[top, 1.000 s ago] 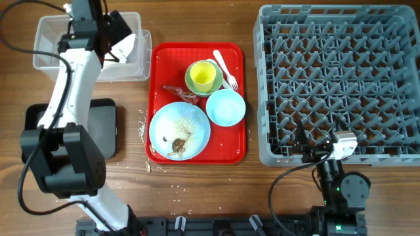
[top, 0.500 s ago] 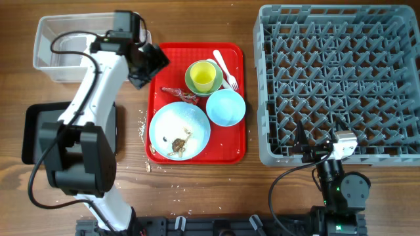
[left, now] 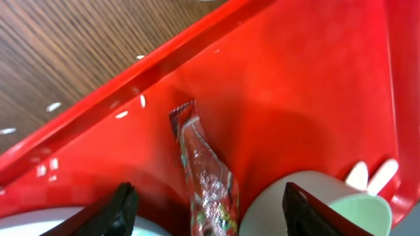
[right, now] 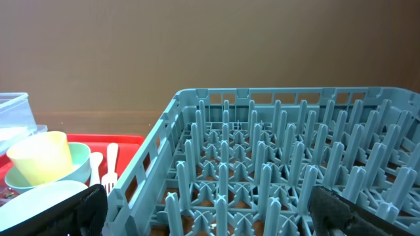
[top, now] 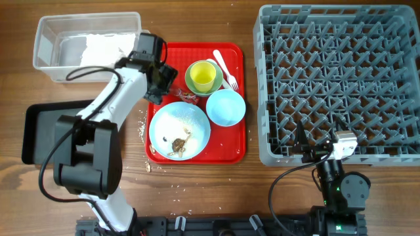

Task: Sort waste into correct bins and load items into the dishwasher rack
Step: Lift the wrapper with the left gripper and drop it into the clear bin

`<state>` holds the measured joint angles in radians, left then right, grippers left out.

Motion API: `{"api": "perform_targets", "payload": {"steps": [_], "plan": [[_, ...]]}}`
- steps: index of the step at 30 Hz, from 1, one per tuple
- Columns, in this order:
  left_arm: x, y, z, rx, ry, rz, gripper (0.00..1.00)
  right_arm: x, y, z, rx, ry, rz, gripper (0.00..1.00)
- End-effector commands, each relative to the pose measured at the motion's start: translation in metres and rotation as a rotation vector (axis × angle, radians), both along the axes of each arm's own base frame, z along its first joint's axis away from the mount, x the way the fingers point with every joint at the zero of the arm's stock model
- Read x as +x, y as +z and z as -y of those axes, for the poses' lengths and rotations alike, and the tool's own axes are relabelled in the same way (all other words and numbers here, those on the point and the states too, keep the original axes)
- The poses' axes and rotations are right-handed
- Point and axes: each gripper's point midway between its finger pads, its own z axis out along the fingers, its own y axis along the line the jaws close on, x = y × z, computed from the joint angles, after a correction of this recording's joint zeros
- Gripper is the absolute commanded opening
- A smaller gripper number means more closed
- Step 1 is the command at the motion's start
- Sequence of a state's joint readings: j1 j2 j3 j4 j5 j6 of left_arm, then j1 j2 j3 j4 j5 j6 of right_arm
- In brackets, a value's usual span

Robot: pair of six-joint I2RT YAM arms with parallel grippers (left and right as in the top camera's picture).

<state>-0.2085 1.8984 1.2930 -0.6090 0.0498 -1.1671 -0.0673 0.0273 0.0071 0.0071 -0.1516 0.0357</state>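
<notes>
- Overhead, we find the left gripper [top: 167, 84] lowered over the left side of the large red plastic serving tray [top: 231, 141]. It is aimed at the small red snack wrapper [top: 181, 94].
- From the left wrist, the two black fingers [left: 121, 206] stand wide apart and grip nothing. The wrapper [left: 209, 174] lies flat on the tray floor between them, just beside the mint-green bowl [left: 308, 196]. We read the spread as room to straddle the foil before closing.
- A crumpled white paper napkin [top: 98, 46] sits inside the clear rectangular plastic tub [top: 44, 62]. The shallow black rectangular tray [top: 34, 131], partly hidden under the arm, holds nothing we can make out.
- All the dishes are on the red tray. The light blue round plate [top: 187, 118] carries whitish crumbs and brown food scraps [top: 177, 143]. A light blue bowl [top: 226, 107] touches it, the yellow-green cup [top: 203, 77] nests in the mint-green bowl, and a white plastic fork [top: 225, 67] lies alongside.
- The large grey plastic dishwasher rack [top: 341, 78] holds none of them.
- At the rack's near edge the right gripper [right: 207, 196] is parked with its fingers parted and empty. We judge it is kept clear until loading begins.
- We judge the wrapper to be the step in hand, with most of the sorting ahead. The foil is thin and flat, so the fingers must reach the tray floor, and they could nudge the bowl.
</notes>
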Motion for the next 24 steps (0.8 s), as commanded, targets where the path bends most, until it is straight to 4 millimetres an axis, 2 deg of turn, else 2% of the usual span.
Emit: {"api": "perform_targets", "payload": {"steps": [1,7,10,13,17,19,20,21,24], "plan": [[-0.003,-0.017,0.003,-0.009,0.061,-0.005,0.71,0.0,0.0,0.003,-0.009,-0.014,0.004,1.0],[0.002,-0.028,0.008,0.031,0.051,0.024,0.66,0.0,0.0,0.003,-0.009,-0.014,0.004,1.0],[0.004,-0.039,0.009,0.028,0.051,0.016,0.59,0.0,0.0,0.003,-0.01,-0.014,0.004,1.0],[0.002,-0.042,0.01,0.025,0.047,0.005,0.58,0.0,0.0,0.003,-0.009,-0.014,0.004,1.0],[0.003,-0.042,0.007,0.04,0.052,0.008,0.34,0.0,0.0,0.003,-0.009,-0.014,0.004,1.0],[0.004,-0.042,0.004,0.054,0.055,0.013,0.28,0.0,0.0,0.003,-0.009,-0.014,0.004,1.0],[0.005,-0.041,0.004,0.053,0.053,0.017,0.13,0.0,0.0,0.003,-0.009,-0.014,0.004,1.0],[0.005,-0.038,0.004,0.053,0.054,0.022,0.04,0.0,0.0,0.003,-0.009,-0.014,0.004,0.99],[0.009,-0.025,0.004,0.056,0.032,0.057,0.04,0.0,0.0,0.003,-0.01,-0.014,0.004,1.0]]}}
